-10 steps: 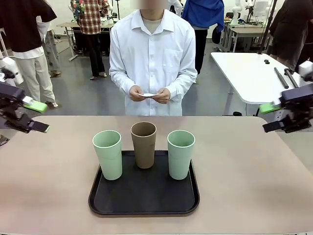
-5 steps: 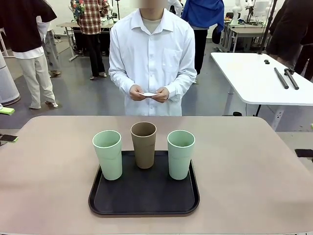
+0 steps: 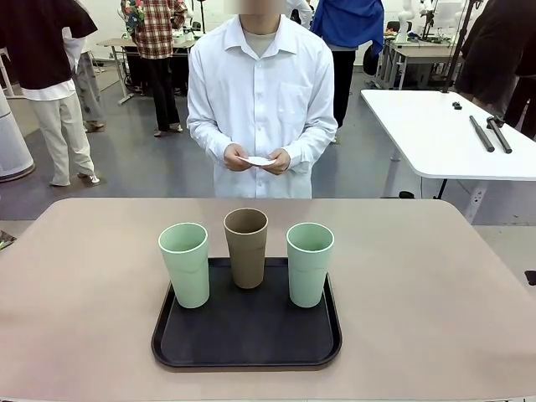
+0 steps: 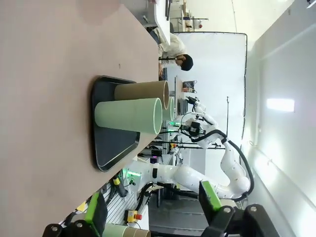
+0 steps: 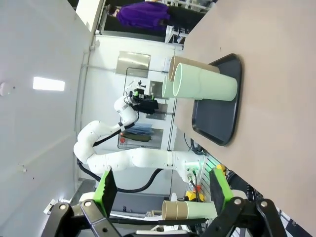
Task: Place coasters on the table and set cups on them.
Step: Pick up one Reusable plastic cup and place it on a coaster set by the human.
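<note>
Near the middle of the beige table (image 3: 435,285), toward the robot's side: a black tray (image 3: 247,343) with rounded corners. Bears all three cups, upright, mouths open to the top. Left green cup (image 3: 184,266) and right green cup (image 3: 310,266) side by side across the tray, tan-brown cup (image 3: 246,249) between them and set farther back, at the tray's far edge. Near one another, small gaps visible from the front. Not yet on any coaster.

Beyond the table's far edge, at a person's waist: a thin white coaster (image 3: 256,161), pinched flat between one hand (image 3: 235,158) and the other hand (image 3: 278,162), clear of the tabletop. Cannot tell whether a single sheet or a small stack.

Left end effector (image 4: 153,207): fingers spread wide apart, green pads (image 4: 95,216) facing each other, clamps nothing. Sits well apart from the tray, looks across the tabletop at the cups from the side, left green cup nearest.

Right end effector (image 5: 163,192): likewise spread wide, its green pads (image 5: 106,190) well apart, nothing between them. Faces the tray from the opposite side, right green cup nearest, tan-brown cup behind it. Well apart from cups and tray.
</note>
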Action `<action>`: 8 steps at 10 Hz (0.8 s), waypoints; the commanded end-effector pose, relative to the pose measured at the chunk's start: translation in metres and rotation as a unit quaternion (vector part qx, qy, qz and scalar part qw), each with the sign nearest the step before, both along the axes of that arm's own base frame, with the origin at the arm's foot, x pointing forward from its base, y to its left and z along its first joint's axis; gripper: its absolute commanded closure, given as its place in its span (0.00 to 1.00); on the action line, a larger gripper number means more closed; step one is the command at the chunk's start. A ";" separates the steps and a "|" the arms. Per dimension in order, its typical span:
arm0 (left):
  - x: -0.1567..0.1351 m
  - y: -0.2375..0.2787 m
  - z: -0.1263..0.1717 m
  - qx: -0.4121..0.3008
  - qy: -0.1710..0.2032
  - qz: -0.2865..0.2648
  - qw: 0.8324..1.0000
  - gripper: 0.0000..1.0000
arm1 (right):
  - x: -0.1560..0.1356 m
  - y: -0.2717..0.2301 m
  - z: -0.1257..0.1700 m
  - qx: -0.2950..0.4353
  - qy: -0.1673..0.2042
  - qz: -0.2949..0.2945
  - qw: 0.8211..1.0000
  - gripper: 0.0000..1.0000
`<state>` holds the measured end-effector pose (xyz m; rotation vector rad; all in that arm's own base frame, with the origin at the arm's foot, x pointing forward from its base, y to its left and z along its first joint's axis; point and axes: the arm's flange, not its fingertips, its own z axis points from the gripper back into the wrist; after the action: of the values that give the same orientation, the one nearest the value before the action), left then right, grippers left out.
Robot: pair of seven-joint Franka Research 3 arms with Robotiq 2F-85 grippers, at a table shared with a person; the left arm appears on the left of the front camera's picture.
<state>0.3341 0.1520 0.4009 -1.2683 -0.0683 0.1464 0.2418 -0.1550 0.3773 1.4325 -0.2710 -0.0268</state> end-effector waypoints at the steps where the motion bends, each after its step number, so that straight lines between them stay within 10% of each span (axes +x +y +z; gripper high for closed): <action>1: 0.001 -0.004 0.000 -0.007 -0.001 -0.003 1.000 0.00 | -0.001 -0.004 -0.003 0.005 0.001 -0.010 1.000 0.00; 8: 0.001 -0.004 0.000 -0.007 -0.001 -0.003 1.000 0.00 | -0.001 -0.004 -0.003 0.005 0.001 -0.010 1.000 0.00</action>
<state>0.3356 0.1480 0.4006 -1.2681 -0.0604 0.1394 0.2400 -0.1591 0.3743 1.4312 -0.2743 -0.0513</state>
